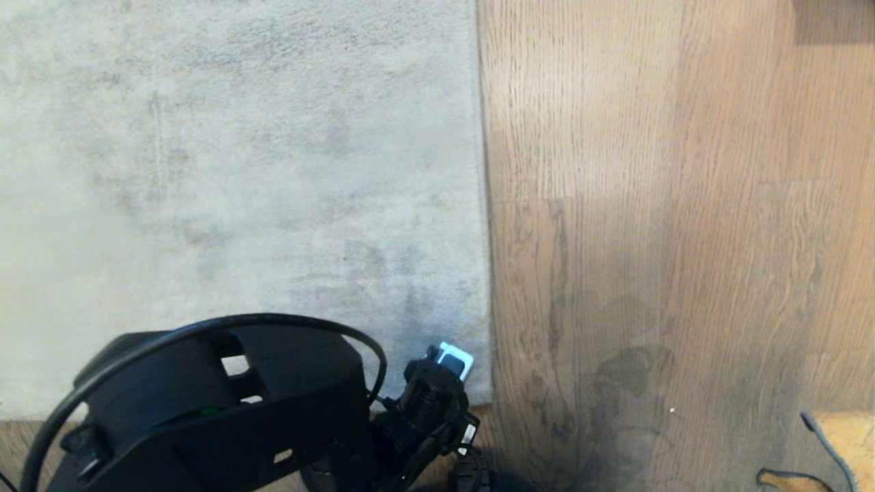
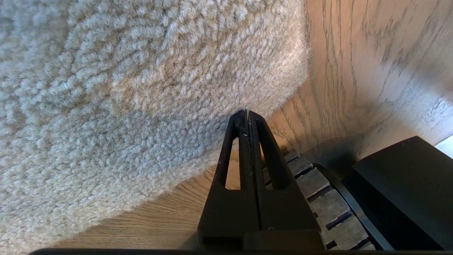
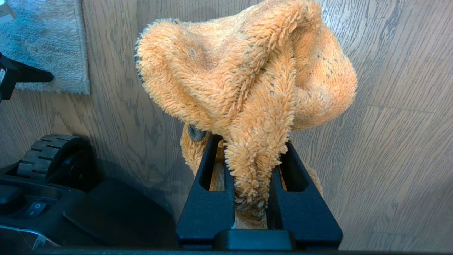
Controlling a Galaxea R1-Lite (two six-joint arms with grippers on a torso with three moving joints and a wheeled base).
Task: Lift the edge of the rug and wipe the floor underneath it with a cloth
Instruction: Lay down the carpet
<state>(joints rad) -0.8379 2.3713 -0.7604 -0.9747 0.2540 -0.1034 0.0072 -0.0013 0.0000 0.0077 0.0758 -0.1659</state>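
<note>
We are looking down our left gripper point(image 2: 246, 115), whose two black fingers point(image 2: 236, 141) are pressing flat together, their tips meeting the rug edge point(image 2: 226, 156) by its corner. The pale grey pile is lying on the floor point(image 2: 354, 71) of brown wood-grain planks. A ribbed wheel point(image 2: 318, 191) and a black housing point(image 2: 400, 191) are sitting just beside the fingers.

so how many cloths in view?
1. The orange cloth is clamped in the right end effector, above the wood floor beside the rug. Others may sit out of frame.
</note>
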